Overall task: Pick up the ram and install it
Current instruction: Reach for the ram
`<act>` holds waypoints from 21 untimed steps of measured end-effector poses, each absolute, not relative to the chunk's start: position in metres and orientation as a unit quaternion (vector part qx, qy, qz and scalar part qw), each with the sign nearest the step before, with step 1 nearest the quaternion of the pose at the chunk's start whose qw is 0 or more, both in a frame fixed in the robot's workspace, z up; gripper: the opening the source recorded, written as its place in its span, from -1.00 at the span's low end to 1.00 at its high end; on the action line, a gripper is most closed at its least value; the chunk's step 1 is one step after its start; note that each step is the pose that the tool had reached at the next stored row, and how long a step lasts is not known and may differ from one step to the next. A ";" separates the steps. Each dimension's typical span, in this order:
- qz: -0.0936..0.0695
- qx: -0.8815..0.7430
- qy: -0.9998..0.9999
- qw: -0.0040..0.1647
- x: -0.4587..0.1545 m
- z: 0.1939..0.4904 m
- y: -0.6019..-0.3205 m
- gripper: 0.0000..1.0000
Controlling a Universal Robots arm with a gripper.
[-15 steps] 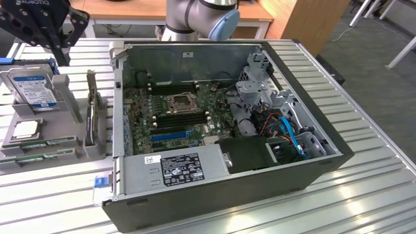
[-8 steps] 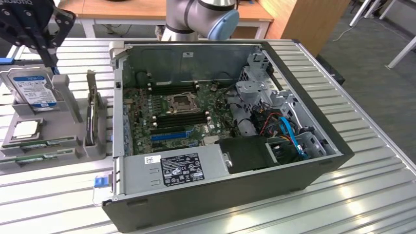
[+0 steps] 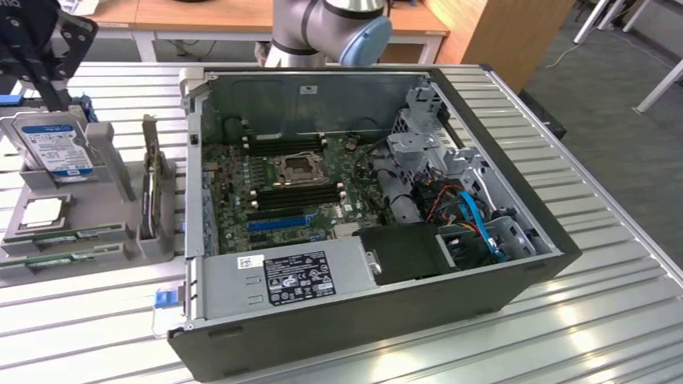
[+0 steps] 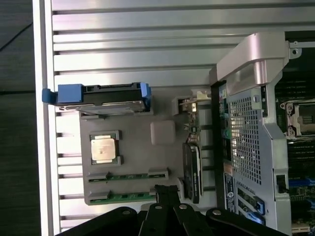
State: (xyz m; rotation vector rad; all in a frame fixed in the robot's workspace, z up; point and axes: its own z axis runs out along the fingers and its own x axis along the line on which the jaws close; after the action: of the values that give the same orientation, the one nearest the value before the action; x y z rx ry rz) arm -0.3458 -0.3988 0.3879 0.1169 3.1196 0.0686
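Note:
Two ram sticks lie side by side in slots of the grey holder tray (image 3: 107, 172) at the exterior view's left, one ram stick (image 3: 62, 238) (image 4: 129, 176) beside the other ram stick (image 3: 53, 258) (image 4: 132, 197). Both are narrow green boards. My black gripper (image 3: 48, 84) (image 4: 166, 191) hangs well above the tray, over its hard-drive end, shut, with nothing between its fingers. In the wrist view its fingertips lie close to the end of the second stick. The open computer case (image 3: 513, 280) shows the motherboard with black memory slots (image 3: 290, 194) beside the CPU socket (image 3: 296, 169).
The tray also holds a hard drive (image 3: 56, 148) (image 4: 101, 96) in a blue caddy, a CPU chip (image 3: 43, 212) (image 4: 105, 149) and an upright expansion card (image 3: 158, 192) (image 4: 192, 172). The case's power supply (image 3: 288, 276), drive cage and cables (image 3: 481, 224) crowd its near and right parts.

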 end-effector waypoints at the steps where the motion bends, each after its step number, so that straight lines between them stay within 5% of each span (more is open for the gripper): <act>1: 0.022 0.037 0.999 0.009 -0.349 0.388 -0.399 -0.80; 21: 0.022 0.038 0.999 0.005 -0.388 0.385 -0.399 -0.80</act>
State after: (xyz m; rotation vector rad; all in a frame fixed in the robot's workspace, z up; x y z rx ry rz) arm -0.3881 -0.3988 0.3854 0.1177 3.1295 0.0682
